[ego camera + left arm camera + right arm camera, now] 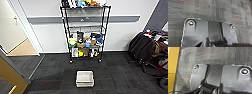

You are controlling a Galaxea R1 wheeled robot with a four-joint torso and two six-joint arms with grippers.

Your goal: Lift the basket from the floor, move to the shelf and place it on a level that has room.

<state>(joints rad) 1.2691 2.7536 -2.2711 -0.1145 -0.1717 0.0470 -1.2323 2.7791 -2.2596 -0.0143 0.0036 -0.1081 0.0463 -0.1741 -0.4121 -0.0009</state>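
Observation:
The basket is small and rectangular with a cream-white lining, and it sits on the dark grey carpet floor near the bottom middle of the head view. Behind it, against the white wall, stands the shelf, a tall black wire rack on casters. The second level from the top looks bare, while the top tier and the lower tiers carry many items. Both wrist views look down past the robot's dark plate onto the carpet floor.
An open doorway with tan wooden flooring lies at the left, and a yellow-brown door edge stands at the near left. A dark chair with bags stands at the right. A yellow surface borders the carpet in the right wrist view.

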